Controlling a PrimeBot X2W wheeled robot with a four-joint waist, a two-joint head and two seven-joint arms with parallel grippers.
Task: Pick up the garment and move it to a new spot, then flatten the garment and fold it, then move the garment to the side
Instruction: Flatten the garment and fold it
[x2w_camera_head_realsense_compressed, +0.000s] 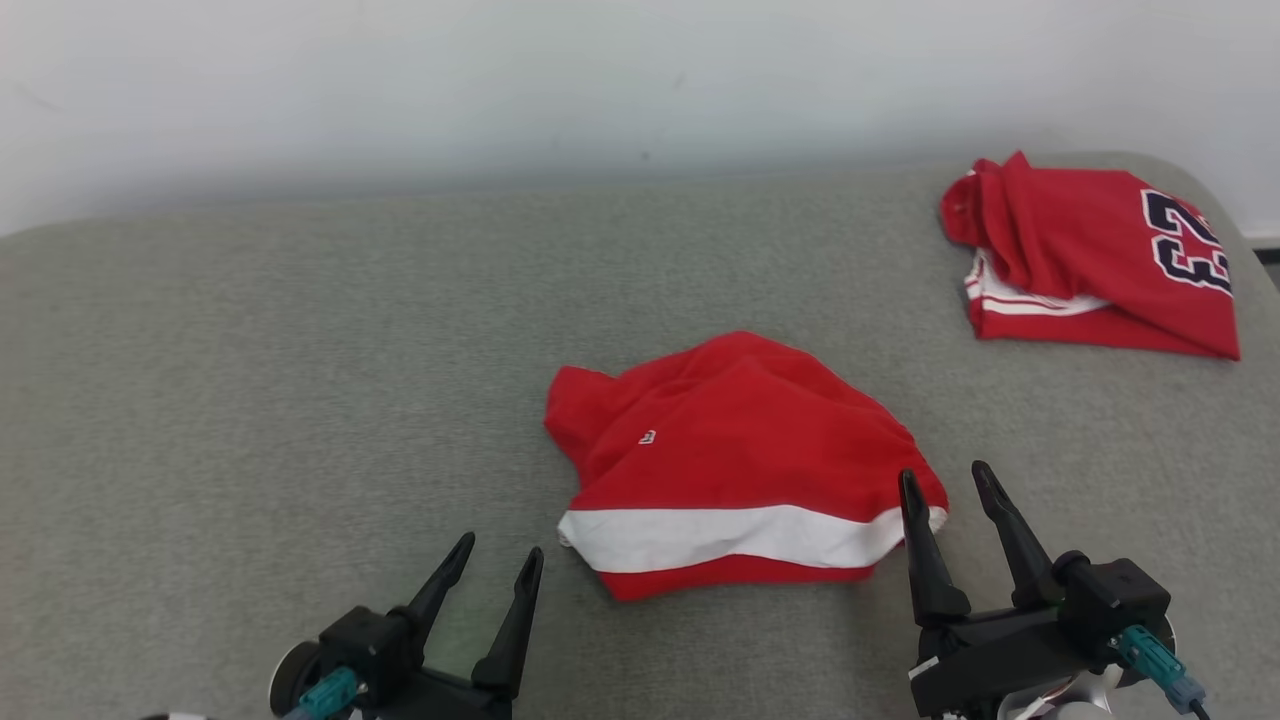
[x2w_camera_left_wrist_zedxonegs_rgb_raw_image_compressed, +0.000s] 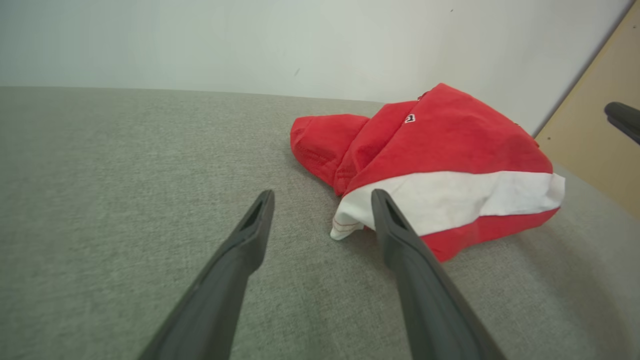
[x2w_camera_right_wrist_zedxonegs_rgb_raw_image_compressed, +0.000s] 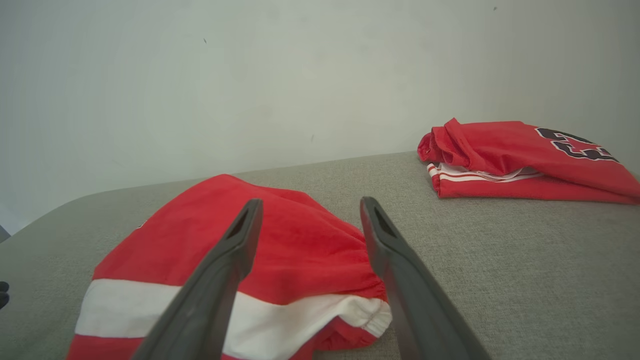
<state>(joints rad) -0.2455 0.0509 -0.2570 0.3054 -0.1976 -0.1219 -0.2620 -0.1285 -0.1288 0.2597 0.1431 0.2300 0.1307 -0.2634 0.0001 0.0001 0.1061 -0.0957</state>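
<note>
Red cloth with a broad white band, your garment lies bunched in a low heap near the middle of the grey padded surface, its true shape lost in the folds and its small white mark too tiny to read. Your right pincer stands spread wide and grips nothing; from the head camera its inner finger overlaps the garment's right hem, and from its own wrist camera the right pincer straddles that gathered edge of the garment, though you cannot tell if it touches the cloth. Your left pincer is also spread wide and empty, moving just short of the white band's near-left corner; its wrist camera shows the left pincer with one finger covering part of the garment. At the far right lies a folded red jersey with a dark number turned sideways.
</note>
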